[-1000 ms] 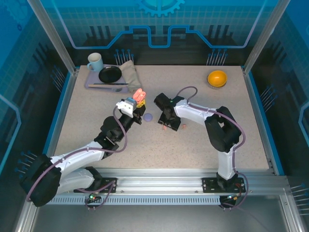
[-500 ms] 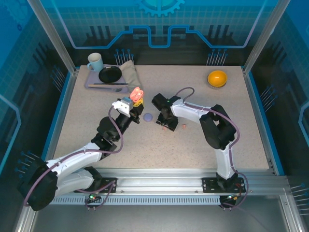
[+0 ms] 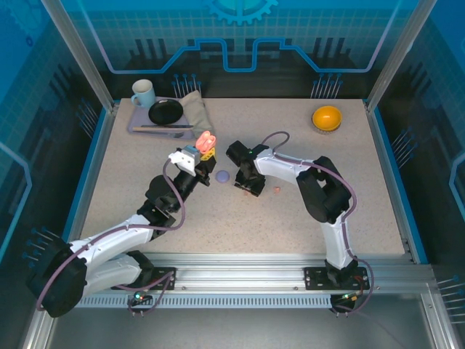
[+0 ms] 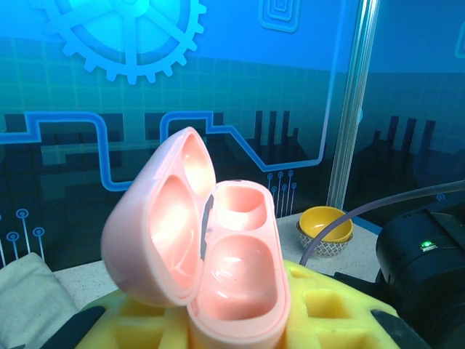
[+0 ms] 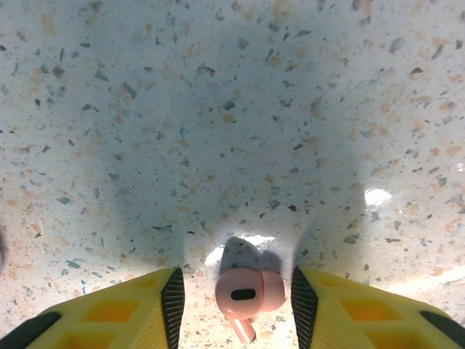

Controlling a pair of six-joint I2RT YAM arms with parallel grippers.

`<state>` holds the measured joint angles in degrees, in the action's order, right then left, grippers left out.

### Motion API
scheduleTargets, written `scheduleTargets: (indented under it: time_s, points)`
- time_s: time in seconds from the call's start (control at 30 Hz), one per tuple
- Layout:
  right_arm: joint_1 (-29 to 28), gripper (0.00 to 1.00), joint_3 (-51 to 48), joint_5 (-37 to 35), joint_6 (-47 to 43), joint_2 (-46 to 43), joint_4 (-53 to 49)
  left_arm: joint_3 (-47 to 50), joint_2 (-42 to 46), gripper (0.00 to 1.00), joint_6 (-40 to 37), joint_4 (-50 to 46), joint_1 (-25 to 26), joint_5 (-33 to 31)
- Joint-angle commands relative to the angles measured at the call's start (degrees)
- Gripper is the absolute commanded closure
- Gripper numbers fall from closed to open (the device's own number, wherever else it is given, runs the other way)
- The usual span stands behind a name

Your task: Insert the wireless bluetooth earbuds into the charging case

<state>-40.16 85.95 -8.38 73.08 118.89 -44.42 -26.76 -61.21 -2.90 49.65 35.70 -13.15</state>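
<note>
Your right end effector (image 3: pixel 248 185) stands with its pads apart, straddling a salmon-pink earbud (image 5: pixel 248 290) that lies on the surface (image 5: pixel 218 109) near its middle. Lower squarely and close gently on the rounded body, not the stem, so the earbud does not squirt out. Your left end effector (image 3: pixel 203 149) is clamped on the pink charging case (image 4: pixel 225 269), lid open, both wells empty. No brand or lettering is readable on either.

2 white-and-black arms (image 3: pixel 120 234) (yellow fingers (image 5: pixel 131 309))
</note>
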Motion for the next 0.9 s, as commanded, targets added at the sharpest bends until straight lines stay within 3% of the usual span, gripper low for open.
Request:
scheduleTargets:
  time_s: [0.0,0.63,0.87]
  points:
    - [-0.9,0.56,1.5,0.1,-0.4,1.8,-1.1,0.9,1.1,1.00,0.7,0.8,-0.7,1.4]
    - [-0.2,0.64,0.5,-0.4,-3.2,1.6,-1.0,0.2,2.1,1.00,1.2,-1.7,-1.2,3.2]
    - [0.0,0.74,-1.2,-2.3,-5.7,-0.7,0.1,0.0,2.2,1.00,1.2,-2.1,-1.2,3.7]
